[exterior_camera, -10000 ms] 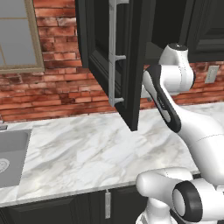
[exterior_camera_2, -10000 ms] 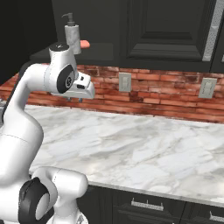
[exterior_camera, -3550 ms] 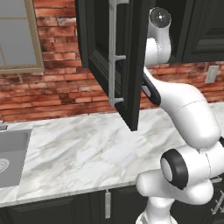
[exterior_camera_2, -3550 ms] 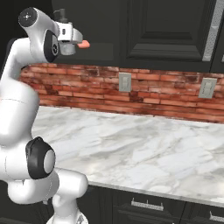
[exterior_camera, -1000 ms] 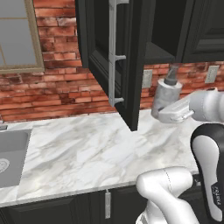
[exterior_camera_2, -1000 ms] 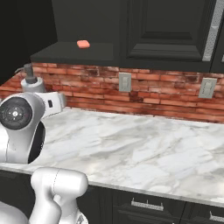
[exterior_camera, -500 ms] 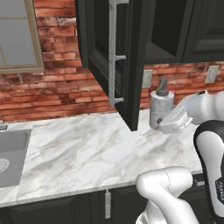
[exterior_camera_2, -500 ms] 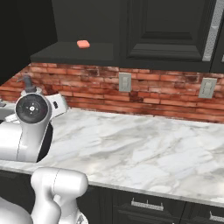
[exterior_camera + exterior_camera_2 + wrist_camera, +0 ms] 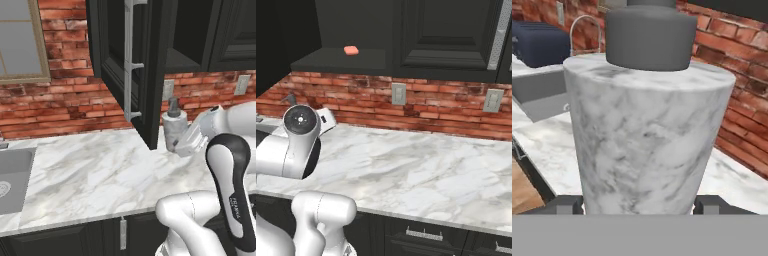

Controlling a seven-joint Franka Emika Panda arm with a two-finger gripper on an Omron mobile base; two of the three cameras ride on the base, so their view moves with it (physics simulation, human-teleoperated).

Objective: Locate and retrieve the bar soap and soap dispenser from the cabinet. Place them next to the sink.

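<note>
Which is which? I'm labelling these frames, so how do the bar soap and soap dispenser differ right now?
The small flat salmon-pink bar soap lies on the open black cabinet's shelf; the squat grey speckled soap dispenser with its dark pump top is upright in the claw above the marble counter, outside the cabinet.

The soap dispenser (image 9: 647, 135) has a grey-veined, marble-like body with a smooth, faintly satin finish, topped by a matt dark grey pump collar. The table (image 9: 90, 175) is glossy white marble with grey veins. Behind it runs rough red brick (image 9: 70, 107). The cabinet (image 9: 155, 55) is matt black with a brushed-metal bar handle (image 9: 129, 60). The sink (image 9: 12, 177) looks like dull steel.
</note>
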